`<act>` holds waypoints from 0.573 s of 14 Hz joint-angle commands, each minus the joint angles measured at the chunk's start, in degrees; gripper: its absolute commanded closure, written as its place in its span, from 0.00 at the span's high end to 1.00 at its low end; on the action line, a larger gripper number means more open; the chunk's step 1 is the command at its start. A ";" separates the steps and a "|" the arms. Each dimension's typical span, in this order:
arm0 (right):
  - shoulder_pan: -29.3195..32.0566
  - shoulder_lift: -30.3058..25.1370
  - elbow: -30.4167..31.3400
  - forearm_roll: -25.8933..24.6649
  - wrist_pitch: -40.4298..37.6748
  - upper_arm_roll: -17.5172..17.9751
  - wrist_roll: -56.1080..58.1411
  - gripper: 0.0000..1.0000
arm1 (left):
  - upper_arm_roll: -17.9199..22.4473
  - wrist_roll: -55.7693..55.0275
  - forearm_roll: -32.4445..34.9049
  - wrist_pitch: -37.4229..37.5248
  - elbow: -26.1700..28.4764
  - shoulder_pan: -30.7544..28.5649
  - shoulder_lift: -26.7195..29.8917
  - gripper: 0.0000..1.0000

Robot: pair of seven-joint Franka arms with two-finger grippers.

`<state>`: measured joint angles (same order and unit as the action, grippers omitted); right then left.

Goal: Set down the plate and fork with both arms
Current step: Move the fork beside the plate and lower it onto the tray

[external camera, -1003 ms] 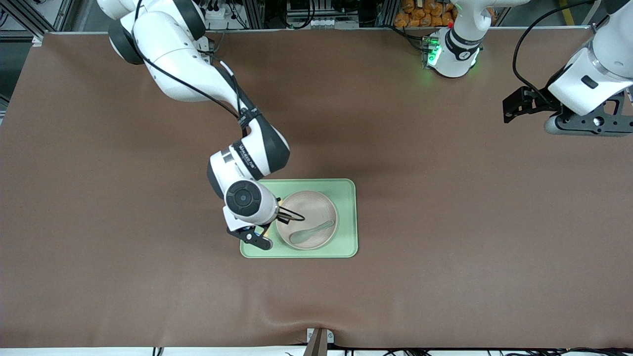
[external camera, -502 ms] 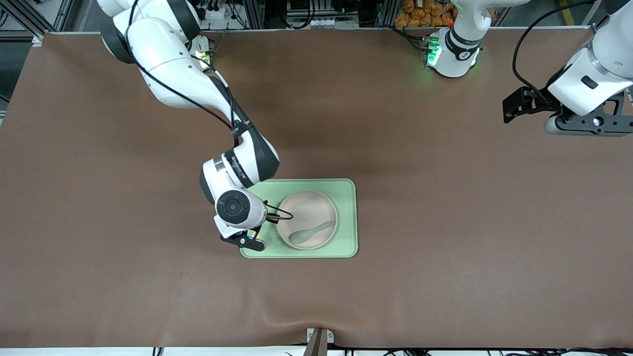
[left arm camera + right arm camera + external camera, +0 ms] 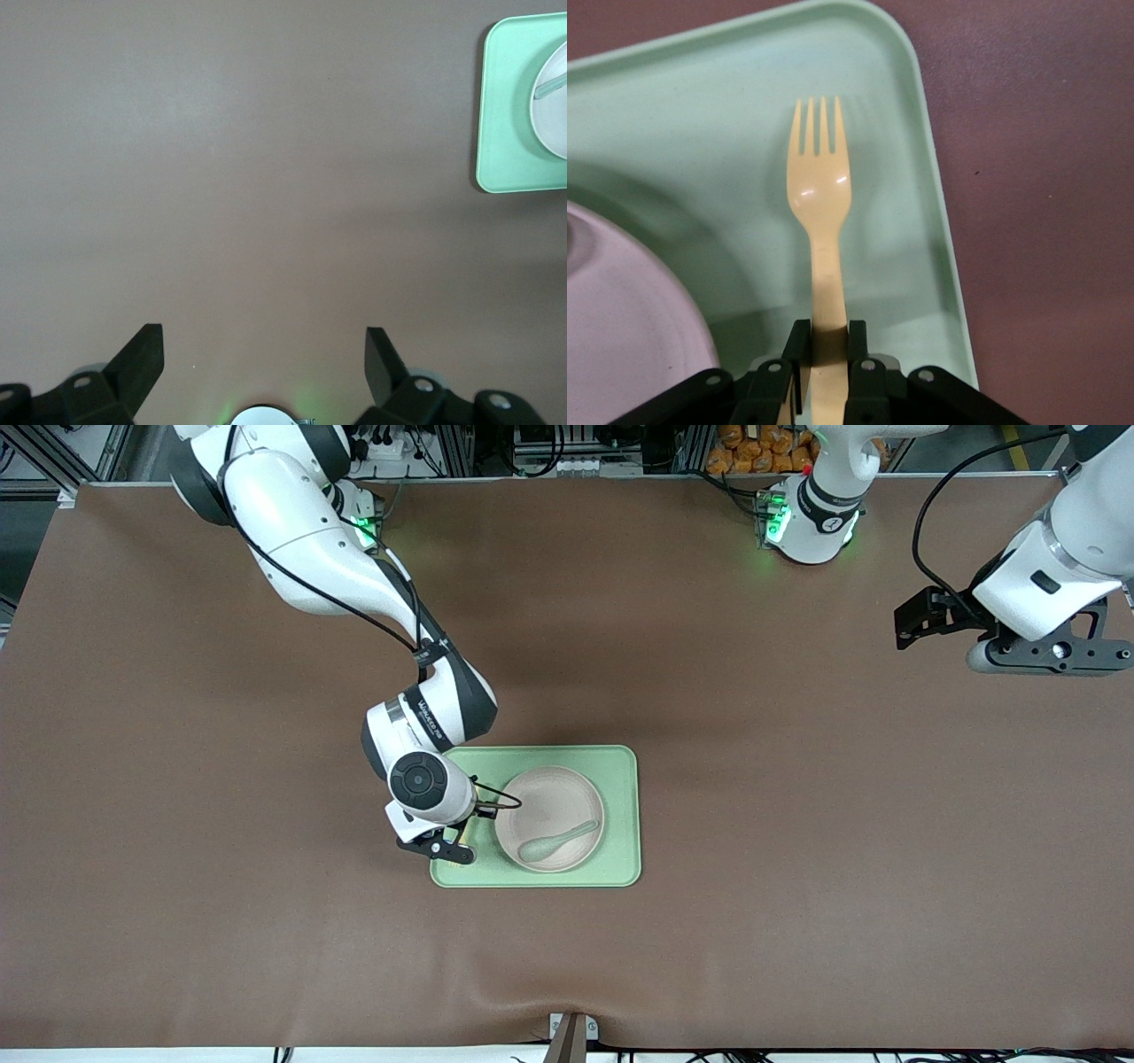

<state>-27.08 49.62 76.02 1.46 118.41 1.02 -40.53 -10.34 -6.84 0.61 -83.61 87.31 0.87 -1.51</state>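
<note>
The off-white plate (image 3: 549,795) sits on the light-green tray (image 3: 620,779). My right gripper (image 3: 452,845) is over the strip of tray between the plate and the tray's rim at the right arm's end. In the right wrist view it (image 3: 829,332) is shut on the handle of the pale yellow fork (image 3: 819,190). The tines lie low over the tray (image 3: 700,133), beside the plate's rim (image 3: 620,301); I cannot tell if they touch it. In the front view the wrist hides the fork. My left gripper (image 3: 1045,657) waits open and empty (image 3: 264,341) over bare table.
A pale green spoon (image 3: 558,841) lies in the plate. The left wrist view shows a corner of the tray (image 3: 505,106) with the plate's edge (image 3: 554,115). Brown mat surrounds the tray on all sides.
My right gripper has moved with the fork from over the plate's edge toward the right arm's end of the tray. The left arm has shifted slightly.
</note>
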 commanded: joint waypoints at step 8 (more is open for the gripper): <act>1.05 -5.49 2.73 -1.02 -2.22 0.65 0.54 0.93 | 0.06 -1.16 0.36 -0.15 -0.21 0.18 -0.08 1.00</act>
<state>-27.28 47.42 77.53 1.03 117.49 1.14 -40.40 -10.29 -6.87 0.61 -83.61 87.33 0.85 -1.59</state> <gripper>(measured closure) 0.423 0.000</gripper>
